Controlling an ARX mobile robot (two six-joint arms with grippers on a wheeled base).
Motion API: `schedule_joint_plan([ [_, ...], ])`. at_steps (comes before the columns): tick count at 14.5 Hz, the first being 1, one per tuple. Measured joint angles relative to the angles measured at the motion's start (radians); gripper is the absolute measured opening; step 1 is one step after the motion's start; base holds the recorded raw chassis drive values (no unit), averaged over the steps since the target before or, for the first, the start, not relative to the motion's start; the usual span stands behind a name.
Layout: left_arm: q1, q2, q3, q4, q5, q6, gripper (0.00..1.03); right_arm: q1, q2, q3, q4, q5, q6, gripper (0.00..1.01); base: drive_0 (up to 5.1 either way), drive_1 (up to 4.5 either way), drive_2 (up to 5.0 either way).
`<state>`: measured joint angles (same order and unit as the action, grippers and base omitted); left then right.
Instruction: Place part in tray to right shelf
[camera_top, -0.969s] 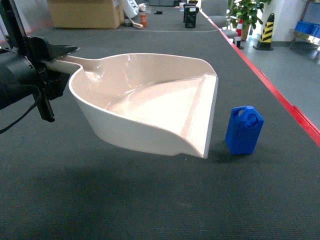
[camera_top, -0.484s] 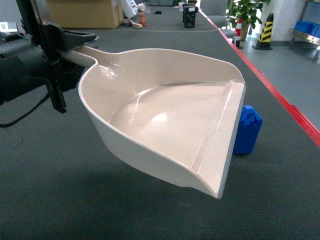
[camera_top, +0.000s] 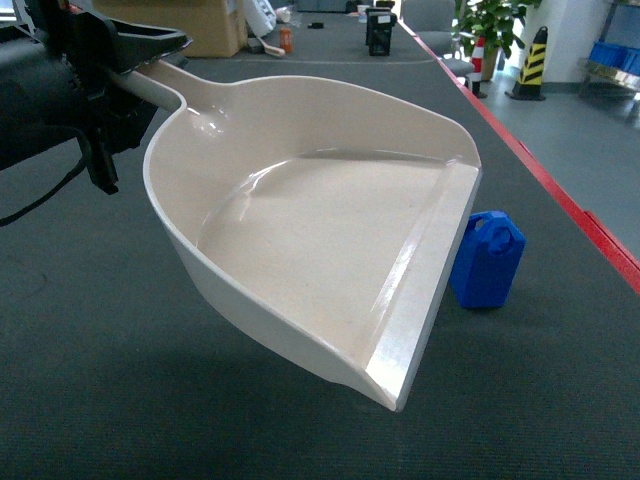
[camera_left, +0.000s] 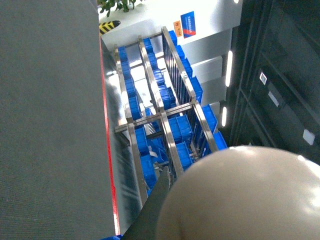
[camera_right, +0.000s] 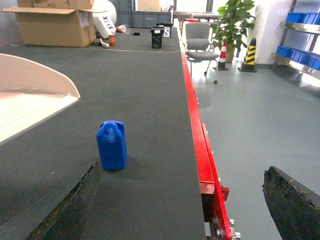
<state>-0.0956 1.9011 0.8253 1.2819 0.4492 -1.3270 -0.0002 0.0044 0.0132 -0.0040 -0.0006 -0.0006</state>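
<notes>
Left hand (camera_top: 125, 60) clamped on handle of tray (camera_top: 310, 230); tray held tilted above worktop (camera_top: 120, 400), interior empty. Part (camera_top: 487, 260) upright on worktop, just beside tray's front lip, not in it. Right hand (camera_right: 180, 200) wide apart, holding nothing, well away from the part. Judgement: early stage; loading the part and carrying it to the shelf both remain

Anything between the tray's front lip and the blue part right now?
Nothing: only bare dark table mat separates the tray from the part, clearest in the right wrist view.
</notes>
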Motion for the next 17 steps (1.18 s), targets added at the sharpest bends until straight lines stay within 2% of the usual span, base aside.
schedule_joint_plan([
  [4,0.0,0.0,0.0,0.0,0.0,0.0,0.12,0.0,0.001,0.0,-0.005,0.003,0.0,0.98,0.0,0.0,0.0],
  [5,0.0,0.0,0.0,0.0,0.0,0.0,0.12,0.031,0.041,0.036,-0.124,0.083,0.003,0.98,0.0,0.0,0.0],
  [6,0.0,0.0,0.0,-0.001,-0.003,0.0,0.12,0.028,0.196,0.088,-0.167,0.143,0.001,0.98,0.0,0.0,0.0],
  [7,0.0,0.0,0.0,0.001,-0.002,0.001,0.12,-0.008,0.262,0.105,-0.142,0.122,0.0,0.98,0.0,0.0,0.0],
  [8,0.0,-0.001,0.0,0.0,-0.001,0.001,0.12,-0.064,0.336,0.117,-0.079,0.058,-0.013,0.98,0.0,0.0,0.0],
  [9,0.0,-0.001,0.0,-0.001,-0.003,0.002,0.12,-0.122,0.426,0.14,-0.011,-0.026,-0.033,0.98,0.0,0.0,0.0],
  [10,0.0,-0.001,0.0,-0.002,-0.002,0.002,0.12,-0.164,0.516,0.159,0.054,-0.09,-0.056,0.98,0.0,0.0,0.0],
  [11,0.0,-0.001,0.0,0.001,-0.002,0.002,0.12,-0.204,0.639,0.181,0.135,-0.165,-0.094,0.98,0.0,0.0,0.0],
  [12,0.0,-0.001,0.0,-0.002,-0.003,0.002,0.12,-0.226,0.937,0.247,0.316,-0.293,-0.168,0.98,0.0,0.0,0.0],
  [13,0.0,-0.001,0.0,-0.001,-0.003,0.004,0.12,-0.191,1.348,0.429,0.446,-0.424,-0.282,0.98,0.0,0.0,0.0],
  [14,0.0,-0.001,0.0,-0.001,-0.003,0.004,0.12,-0.111,1.569,0.542,0.452,-0.472,-0.292,0.98,0.0,0.0,0.0],
  [17,0.0,-0.001,0.0,-0.001,-0.003,0.004,0.12,-0.05,1.694,0.634,0.47,-0.483,-0.306,0.98,0.0,0.0,0.0],
])
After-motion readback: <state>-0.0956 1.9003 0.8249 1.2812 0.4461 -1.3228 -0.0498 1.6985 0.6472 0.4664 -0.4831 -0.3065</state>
